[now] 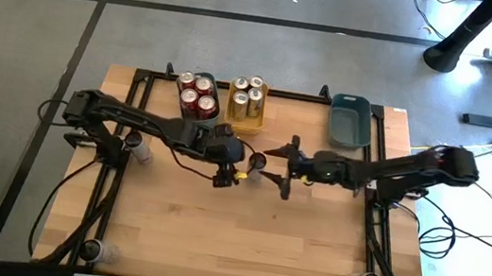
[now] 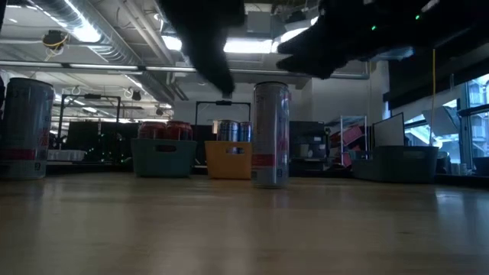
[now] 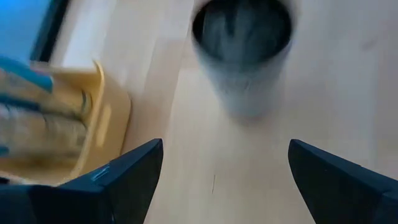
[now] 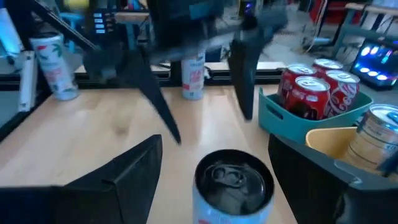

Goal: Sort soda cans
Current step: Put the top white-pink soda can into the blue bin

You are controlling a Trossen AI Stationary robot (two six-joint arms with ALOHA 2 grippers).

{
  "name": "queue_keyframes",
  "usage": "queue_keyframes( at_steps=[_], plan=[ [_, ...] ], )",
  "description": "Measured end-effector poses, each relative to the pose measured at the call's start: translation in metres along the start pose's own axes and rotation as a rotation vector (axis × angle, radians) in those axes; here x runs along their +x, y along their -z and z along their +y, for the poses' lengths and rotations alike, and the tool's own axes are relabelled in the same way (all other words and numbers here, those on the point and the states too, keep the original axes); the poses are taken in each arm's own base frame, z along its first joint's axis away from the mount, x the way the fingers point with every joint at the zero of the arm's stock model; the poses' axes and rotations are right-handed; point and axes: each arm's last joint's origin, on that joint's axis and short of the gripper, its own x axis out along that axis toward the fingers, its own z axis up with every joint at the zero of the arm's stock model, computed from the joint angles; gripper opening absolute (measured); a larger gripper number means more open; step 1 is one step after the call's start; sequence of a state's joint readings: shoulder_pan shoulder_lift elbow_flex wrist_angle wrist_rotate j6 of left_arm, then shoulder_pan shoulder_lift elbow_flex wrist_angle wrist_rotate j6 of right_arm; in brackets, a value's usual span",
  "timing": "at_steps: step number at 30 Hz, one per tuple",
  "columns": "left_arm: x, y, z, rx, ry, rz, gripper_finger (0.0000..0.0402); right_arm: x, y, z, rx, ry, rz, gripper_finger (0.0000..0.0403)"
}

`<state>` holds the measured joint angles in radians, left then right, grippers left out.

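Note:
A grey-silver soda can [image 1: 259, 164] stands upright on the table between my two grippers, and it also shows in the low view [image 2: 270, 135]. My left gripper [image 1: 234, 170] is open just left of it, and the can [image 3: 242, 50] lies beyond its fingertips [image 3: 134, 180]. My right gripper [image 1: 275, 169] is open just right of it. Its fingers [image 4: 124, 174] stand on either side of the can's top [image 4: 233, 183] without touching. Red cans [image 1: 199, 97] sit in the teal tray [image 1: 216, 115]. Gold cans [image 1: 247, 98] sit in the yellow tray [image 1: 259, 116].
A grey-blue tray [image 1: 348, 121] stands at the far right with nothing in it. Two more cans [image 1: 136, 146] stand near the left arm, and one shows at the low view's left [image 2: 27, 130]. The middle of the near half of the wooden table [image 1: 232, 241] is bare.

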<state>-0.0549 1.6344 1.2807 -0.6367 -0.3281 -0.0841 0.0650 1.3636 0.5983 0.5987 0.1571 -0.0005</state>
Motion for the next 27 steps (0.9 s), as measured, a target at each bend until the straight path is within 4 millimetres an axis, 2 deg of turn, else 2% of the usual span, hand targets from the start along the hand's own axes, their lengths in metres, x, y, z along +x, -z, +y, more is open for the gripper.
queue_keyframes(
  at_steps=[3, 10, 22, 27],
  plan=[
    [0.016, 0.014, -0.003, -0.022, -0.010, -0.008, 0.0333, 0.011, 0.010, 0.001, -0.001, 0.041, -0.006, 0.0293],
    [0.037, 0.026, -0.007, -0.040, -0.003, -0.157, 0.0333, 0.024, 0.028, 0.001, -0.009, 0.099, 0.023, 0.0293],
    [0.041, 0.023, 0.000, -0.065, -0.015, -0.218, 0.0333, 0.033, 0.041, 0.001, -0.003, 0.144, 0.045, 0.0293],
    [0.040, 0.020, 0.000, -0.073, -0.013, -0.243, 0.0333, 0.033, 0.041, 0.001, 0.006, 0.141, 0.033, 0.0293]
  ],
)
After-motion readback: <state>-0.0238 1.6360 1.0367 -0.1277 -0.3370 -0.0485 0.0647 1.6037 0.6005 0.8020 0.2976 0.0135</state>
